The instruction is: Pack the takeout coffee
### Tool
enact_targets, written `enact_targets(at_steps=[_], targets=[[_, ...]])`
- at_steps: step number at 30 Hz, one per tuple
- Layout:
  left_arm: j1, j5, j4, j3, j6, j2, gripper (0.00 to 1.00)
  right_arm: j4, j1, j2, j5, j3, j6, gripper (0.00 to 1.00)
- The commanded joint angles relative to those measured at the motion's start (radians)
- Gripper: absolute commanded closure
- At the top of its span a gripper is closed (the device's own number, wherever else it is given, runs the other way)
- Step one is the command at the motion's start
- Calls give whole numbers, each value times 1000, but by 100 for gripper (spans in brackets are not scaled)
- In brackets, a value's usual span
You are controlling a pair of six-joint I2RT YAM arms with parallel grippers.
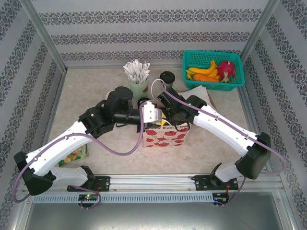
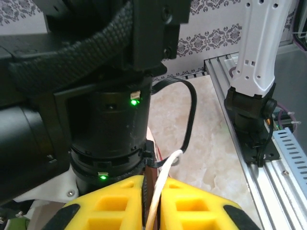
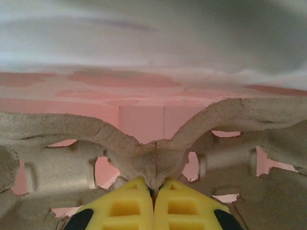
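Clamping pulp carrier (image 3: 158, 155): right end effector (image 3: 153, 186).

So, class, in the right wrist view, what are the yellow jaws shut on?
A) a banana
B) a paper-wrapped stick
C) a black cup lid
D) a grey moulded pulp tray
D: the right jaws meet on the centre ridge of the pulp tray, inside the pink-walled bag.

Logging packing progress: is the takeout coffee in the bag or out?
Out: the takeout coffee stands upright on the table behind the bag.
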Motion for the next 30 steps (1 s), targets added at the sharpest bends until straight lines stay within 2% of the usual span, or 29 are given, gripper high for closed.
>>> enact_targets(at_steps=[1, 2, 4, 5, 12, 17, 22, 27, 30], targets=[[-18, -44, 80, -3, -26, -58, 52, 27, 12, 4, 2, -27, -44, 100], [-18, -76, 100, -13, -34, -73, 49, 36, 13, 1, -3, -35, -50, 100], [-15, -147, 151, -40, -55, -106, 33, 51, 13, -7, -14, -49, -62, 100], [-10, -172, 169, -49, -67, -118, 28, 57, 13, -10, -16, -53, -67, 100], [75, -385, 245, -38, -269, -114, 14, 82, 14, -16, -23, -66, -106, 100], [176, -505, 197, 31, -451, -40, 14, 92, 14, -18, -28, -74, -115, 100], [262, -423, 117, 104, -536, 56, 21, 89, 14, -18, -23, -72, -121, 100], [290, -335, 54, 175, -543, 151, 26, 89, 14, -15, -21, -68, -125, 100], [291, -318, 37, 201, -538, 197, 28, 89, 14, -16, -24, -67, -126, 100]])
